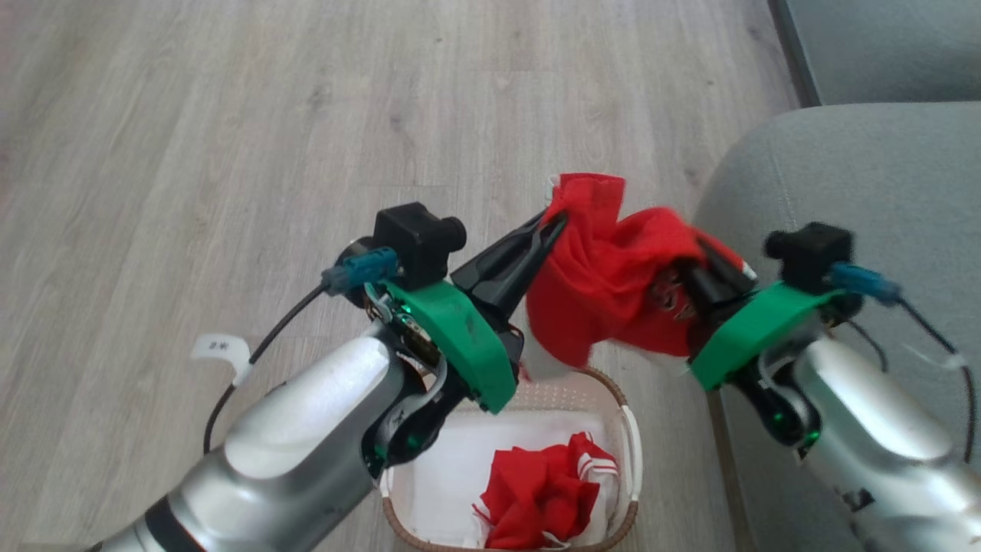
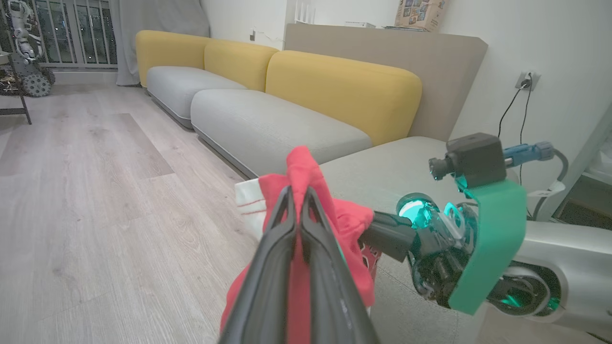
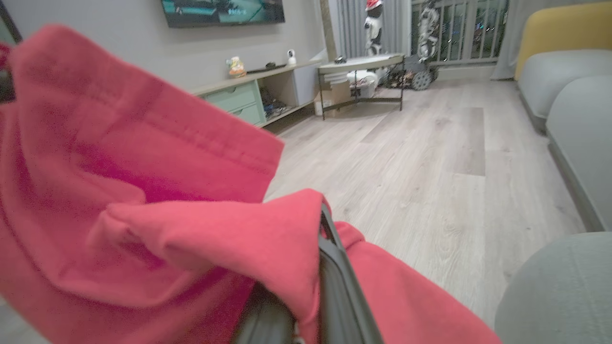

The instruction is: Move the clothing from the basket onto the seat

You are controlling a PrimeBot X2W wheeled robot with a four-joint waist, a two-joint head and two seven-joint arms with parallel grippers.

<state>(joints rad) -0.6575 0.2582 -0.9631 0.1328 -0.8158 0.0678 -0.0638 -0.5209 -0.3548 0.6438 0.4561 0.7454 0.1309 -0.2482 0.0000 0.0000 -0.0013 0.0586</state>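
A red garment (image 1: pixel 605 268) hangs in the air above the basket (image 1: pixel 628 429), held from both sides. My left gripper (image 1: pixel 553 222) is shut on its upper left edge; in the left wrist view the red cloth (image 2: pixel 306 172) pokes out between the closed fingers. My right gripper (image 1: pixel 690 268) is shut on the garment's right side, its fingers buried in the folds (image 3: pixel 215 229). Another crumpled piece of red clothing (image 1: pixel 544 494) with white stripes lies inside the white basket. The grey seat (image 1: pixel 858 192) is just to the right of the basket.
Light wood floor (image 1: pixel 230 138) stretches ahead and to the left. In the left wrist view the grey sofa with yellow backrests (image 2: pixel 334 86) runs along the wall. A low TV cabinet (image 3: pixel 248 95) and a small table (image 3: pixel 363 64) stand far across the room.
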